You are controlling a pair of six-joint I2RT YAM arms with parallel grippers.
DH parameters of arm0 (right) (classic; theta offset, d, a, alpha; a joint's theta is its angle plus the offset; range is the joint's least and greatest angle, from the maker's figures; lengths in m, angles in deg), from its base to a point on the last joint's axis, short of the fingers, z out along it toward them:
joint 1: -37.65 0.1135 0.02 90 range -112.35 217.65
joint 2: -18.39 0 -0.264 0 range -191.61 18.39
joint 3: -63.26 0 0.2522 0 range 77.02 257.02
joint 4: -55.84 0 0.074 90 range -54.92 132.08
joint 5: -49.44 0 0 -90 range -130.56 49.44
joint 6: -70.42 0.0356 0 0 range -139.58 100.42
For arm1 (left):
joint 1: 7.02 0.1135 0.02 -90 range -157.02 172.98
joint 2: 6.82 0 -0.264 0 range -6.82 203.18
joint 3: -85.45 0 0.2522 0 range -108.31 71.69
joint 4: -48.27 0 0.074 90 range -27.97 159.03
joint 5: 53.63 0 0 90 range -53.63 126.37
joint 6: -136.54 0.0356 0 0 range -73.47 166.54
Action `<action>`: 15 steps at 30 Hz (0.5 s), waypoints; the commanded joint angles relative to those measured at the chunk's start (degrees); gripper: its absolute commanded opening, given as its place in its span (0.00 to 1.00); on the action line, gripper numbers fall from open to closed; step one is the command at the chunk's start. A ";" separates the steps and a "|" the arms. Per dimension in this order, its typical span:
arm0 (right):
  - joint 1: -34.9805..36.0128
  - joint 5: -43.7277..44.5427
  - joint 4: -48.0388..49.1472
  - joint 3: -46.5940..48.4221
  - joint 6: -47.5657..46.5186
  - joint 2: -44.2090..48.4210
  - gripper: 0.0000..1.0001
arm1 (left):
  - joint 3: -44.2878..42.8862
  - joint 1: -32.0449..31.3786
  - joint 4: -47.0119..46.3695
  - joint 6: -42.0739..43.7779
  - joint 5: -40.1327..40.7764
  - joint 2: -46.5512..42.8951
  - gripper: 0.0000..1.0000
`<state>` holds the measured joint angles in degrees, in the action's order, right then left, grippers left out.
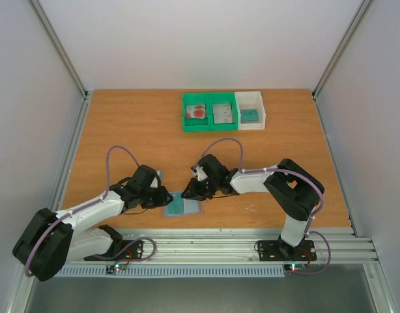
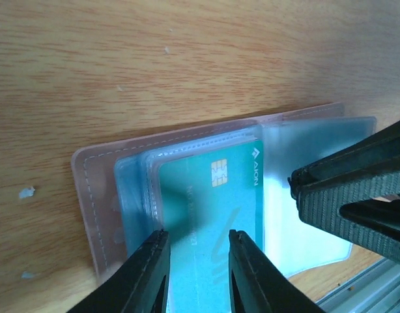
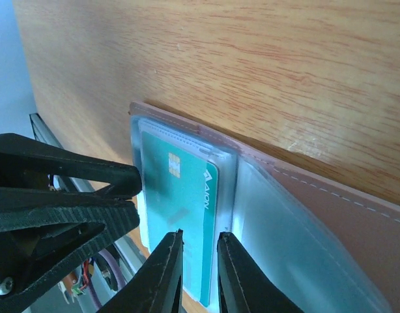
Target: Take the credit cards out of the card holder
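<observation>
The card holder (image 1: 193, 208) lies open on the table near the front edge, its brownish-pink cover (image 2: 96, 195) under clear blue-grey pockets (image 3: 330, 208). A teal credit card (image 2: 206, 189) with a gold chip lies on its left panel. My left gripper (image 2: 199, 240) hangs over this card with a narrow gap between its jaws, and the card shows flat in that gap. My right gripper (image 3: 199, 240) is also slightly open, its jaws on either side of the card's (image 3: 180, 195) dark-striped long edge. Each gripper shows in the other's wrist view, close by.
At the back of the table stand a green tray (image 1: 209, 98) and a white tray (image 1: 262, 111). They hold a white card with red blotches (image 1: 198, 111), a grey card (image 1: 222, 113) and a teal card (image 1: 250, 115). A metal rail runs along the near table edge.
</observation>
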<state>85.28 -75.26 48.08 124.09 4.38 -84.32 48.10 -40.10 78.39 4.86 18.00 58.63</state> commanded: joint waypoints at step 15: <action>0.26 -3.56 6.21 -0.40 2.71 -4.10 0.17 | 2.89 0.16 -2.20 0.17 2.05 -0.39 0.15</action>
<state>85.28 -77.67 52.12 123.96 6.55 -87.08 50.17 -40.10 78.58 4.76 18.90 56.71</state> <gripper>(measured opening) 0.175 0.172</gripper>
